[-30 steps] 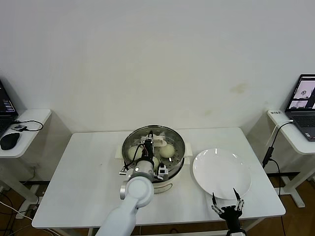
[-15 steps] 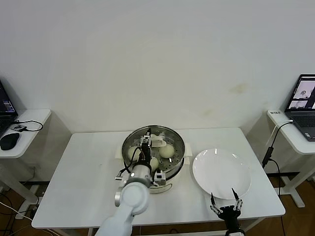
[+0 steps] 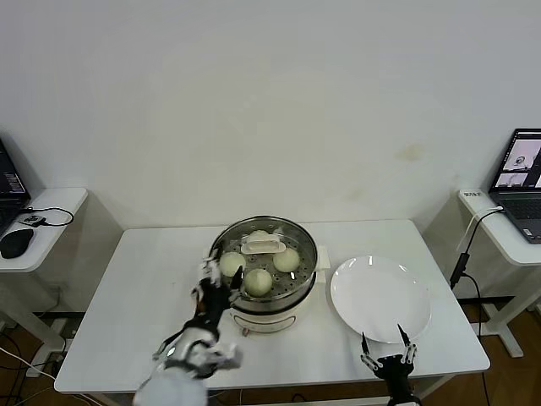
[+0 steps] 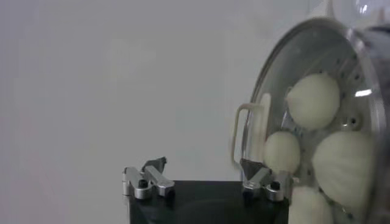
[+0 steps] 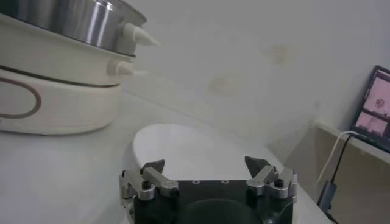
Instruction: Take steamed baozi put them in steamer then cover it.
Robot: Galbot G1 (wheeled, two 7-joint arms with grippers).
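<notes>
The steamer [image 3: 265, 296] stands mid-table with the glass cover [image 3: 300, 245] resting on it, its cream bar handle [image 3: 260, 246] on top. Several baozi [image 3: 258, 282] show through the glass. My left gripper [image 3: 221, 272] is open and empty, just off the steamer's front left side. In the left wrist view my left gripper [image 4: 203, 165] is open beside the cover's handle [image 4: 247, 131], with the baozi [image 4: 314, 100] behind the glass. My right gripper [image 3: 383, 338] is open and empty near the table's front edge, in front of the plate; the right wrist view also shows it [image 5: 205, 163] open.
A flat white plate [image 3: 380, 298] lies right of the steamer and also shows in the right wrist view [image 5: 183, 146]. The steamer's white base [image 5: 55, 91] is close by there. Side desks with a laptop [image 3: 520, 169] and a mouse [image 3: 15, 241] flank the table.
My left gripper has let go of the cover's handle and drawn back toward the front left. The cover stays on the steamer. The right arm has not moved.
</notes>
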